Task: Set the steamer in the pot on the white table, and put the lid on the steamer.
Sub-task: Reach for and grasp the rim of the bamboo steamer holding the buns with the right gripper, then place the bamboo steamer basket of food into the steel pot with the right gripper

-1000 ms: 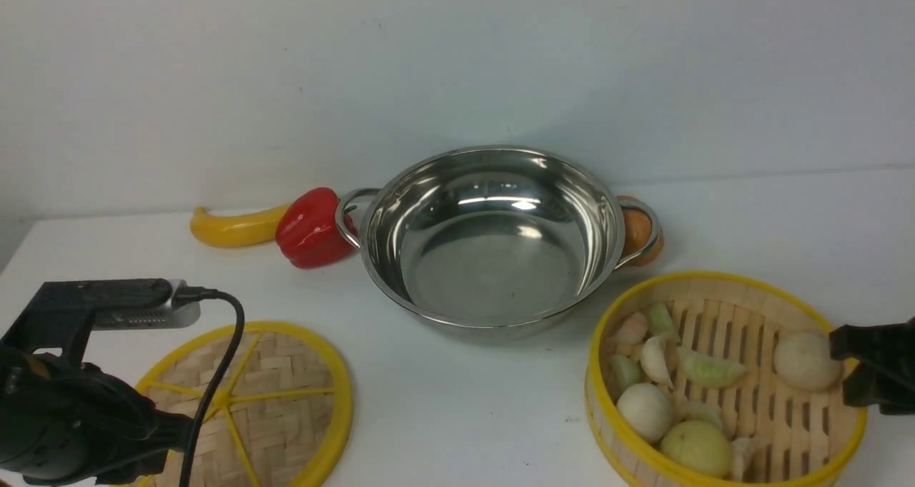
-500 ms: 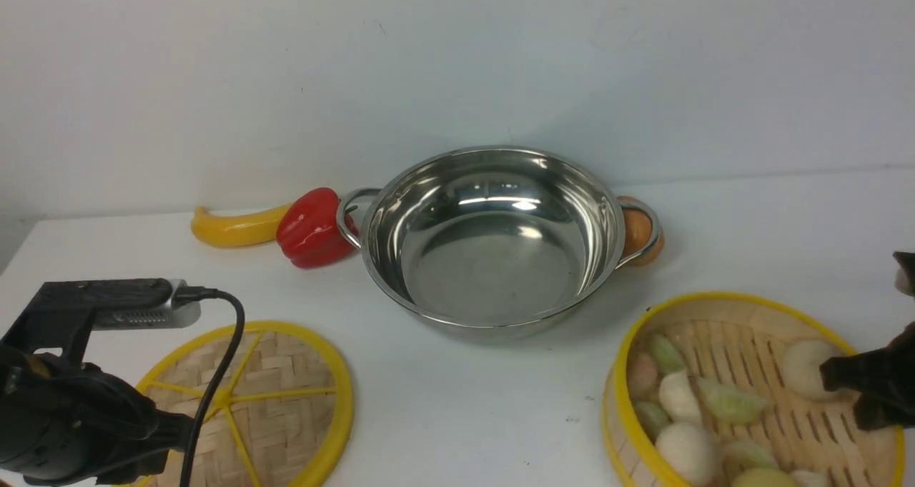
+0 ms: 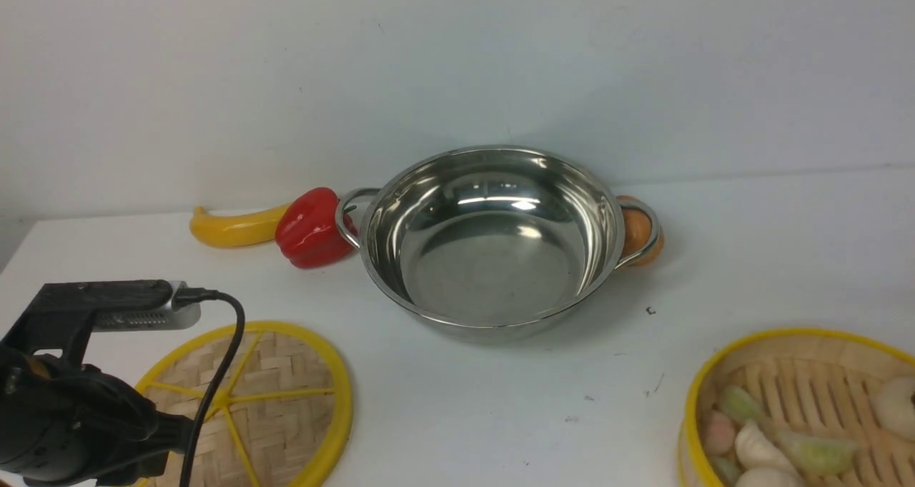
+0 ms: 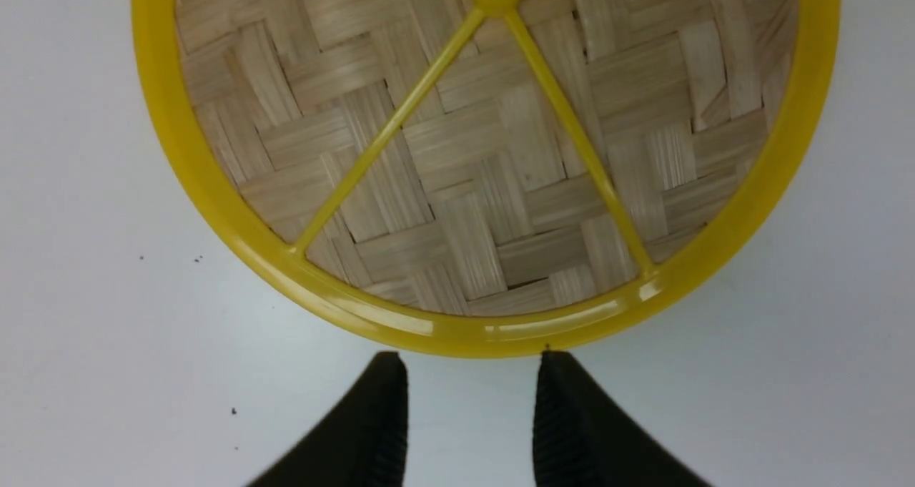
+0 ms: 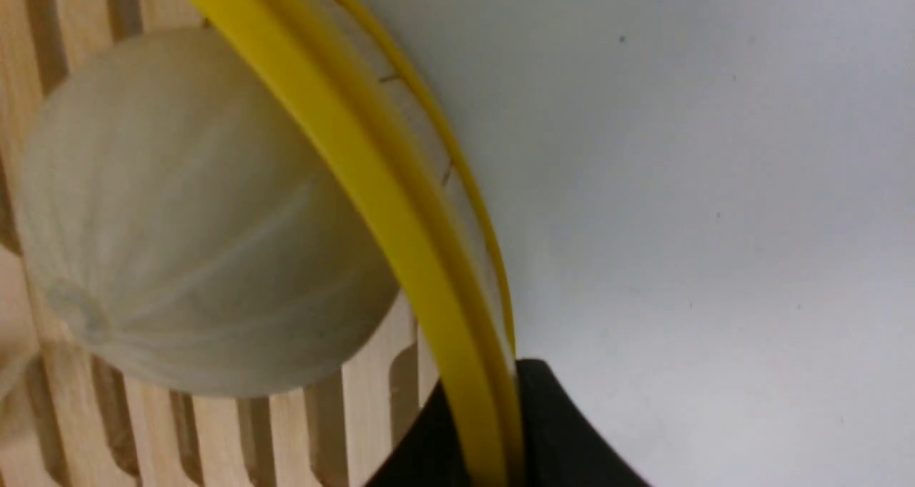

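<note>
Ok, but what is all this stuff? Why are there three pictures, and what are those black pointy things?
It is a robot with two arms, each ending in a claw. The wide picture looks forward from between the arms. The other two come from little cameras on the wrists, so you see the claws close up. On the white table are a shiny empty pot, a flat woven lid and a steamer with toy buns. A red pepper, a banana and something orange lie by the pot. The left claw is open by the lid's edge, holding nothing. The right claw pinches the steamer's yellow rim.
</note>
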Robot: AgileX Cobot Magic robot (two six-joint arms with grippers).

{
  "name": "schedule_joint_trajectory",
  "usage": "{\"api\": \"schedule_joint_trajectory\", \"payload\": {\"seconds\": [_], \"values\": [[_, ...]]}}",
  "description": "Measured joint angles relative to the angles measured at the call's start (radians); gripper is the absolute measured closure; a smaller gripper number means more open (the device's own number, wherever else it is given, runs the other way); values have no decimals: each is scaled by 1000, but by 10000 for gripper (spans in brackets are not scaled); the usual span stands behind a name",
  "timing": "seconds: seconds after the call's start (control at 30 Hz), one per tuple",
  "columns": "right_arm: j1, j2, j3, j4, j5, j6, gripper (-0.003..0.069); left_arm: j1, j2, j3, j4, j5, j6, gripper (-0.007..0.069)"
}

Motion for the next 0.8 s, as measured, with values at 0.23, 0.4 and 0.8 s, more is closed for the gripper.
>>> {"api": "schedule_joint_trajectory", "payload": {"seconds": [0.23, 0.4, 0.8], "values": [[15, -1, -267, 73, 144, -36, 608, 0, 0, 0, 0, 1, 0, 383], [108, 17, -482, 70, 144, 19, 608, 0, 0, 0, 0, 3, 0, 383], [435, 503, -1139, 154, 167, 120, 608, 0, 0, 0, 0, 5, 0, 384]]}}
